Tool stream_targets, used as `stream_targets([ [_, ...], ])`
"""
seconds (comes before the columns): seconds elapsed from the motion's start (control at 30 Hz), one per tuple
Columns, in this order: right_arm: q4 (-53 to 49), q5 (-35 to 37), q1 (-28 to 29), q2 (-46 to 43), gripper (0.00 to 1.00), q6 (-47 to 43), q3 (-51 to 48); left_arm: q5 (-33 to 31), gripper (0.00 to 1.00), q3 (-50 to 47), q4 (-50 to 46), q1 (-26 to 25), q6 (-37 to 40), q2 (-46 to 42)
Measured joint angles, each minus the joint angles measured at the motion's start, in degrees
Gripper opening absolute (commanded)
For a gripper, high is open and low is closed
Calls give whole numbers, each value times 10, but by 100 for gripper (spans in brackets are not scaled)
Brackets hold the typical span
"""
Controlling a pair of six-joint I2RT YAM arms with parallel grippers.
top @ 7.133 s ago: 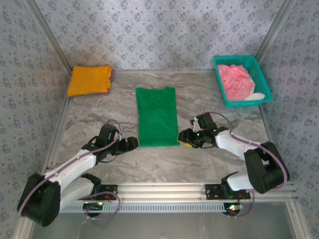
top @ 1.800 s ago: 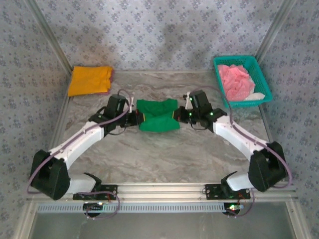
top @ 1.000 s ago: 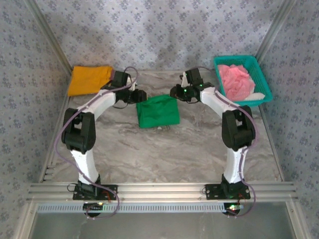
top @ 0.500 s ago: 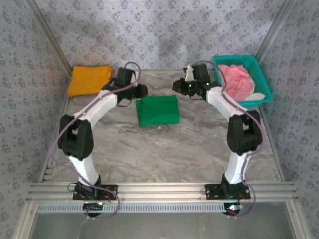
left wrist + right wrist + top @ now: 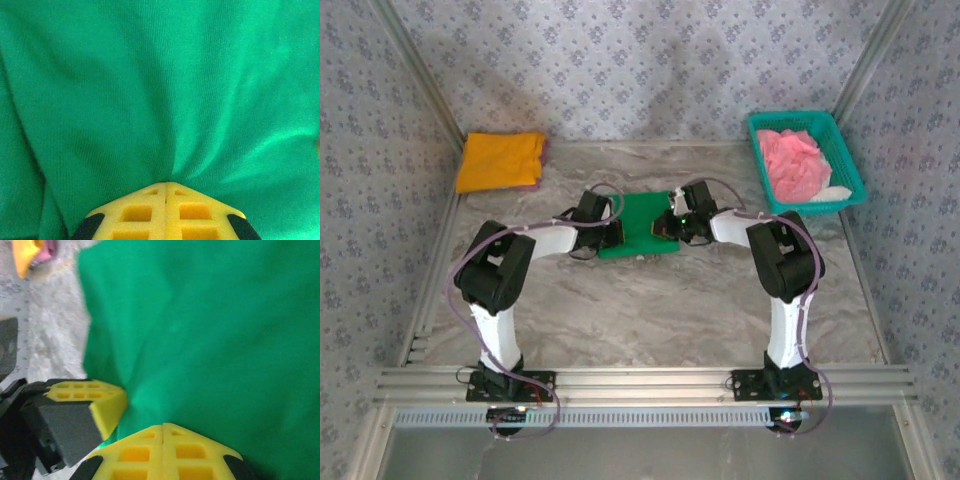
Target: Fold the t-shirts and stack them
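Two tools have the same garment in hand. The left tool (image 5: 166, 189) has its yellow fingertips pressed together with no gap, and creases in the green t-shirt (image 5: 160, 75) fan out from that seam, so it appears to have a pinch of cloth. The right tool (image 5: 163, 429) is likewise closed tight on green fabric, with the left one just beside it in the right wrist view.

The green t-shirt lies as a folded block in the middle of the worktop (image 5: 650, 310). The tools are at its left and right sides, towards the near edge.

I judge the cloth light, limp and easily creased. It would sag and fall open if raised by one layer, so the sound hold is at the edges, through all layers, both sides together.

Each arm rises steeply from its base to a high elbow, and its forearm then runs inward and low to the shirt.

The orange-yellow t-shirt (image 5: 500, 160) rests folded at the far left. The pink t-shirt (image 5: 792, 165) sits crumpled in the teal basket (image 5: 855, 185) at the far right.
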Motion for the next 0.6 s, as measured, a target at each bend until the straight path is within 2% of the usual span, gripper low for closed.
stream_targets([
  [0.13,28,-1,0,0,0,10,-17,-3,0,-37,58,-1,-16,-9],
  [0.23,25,1,3,-5,0,11,-17,-3,0,-46,65,-1,-19,-17],
  [0.43,-33,15,16,-35,0,11,26,-16,3,-41,-9,1,-6,-62],
  [0.6,-33,13,23,-30,0,11,98,2,0,48,-41,7,23,-62],
])
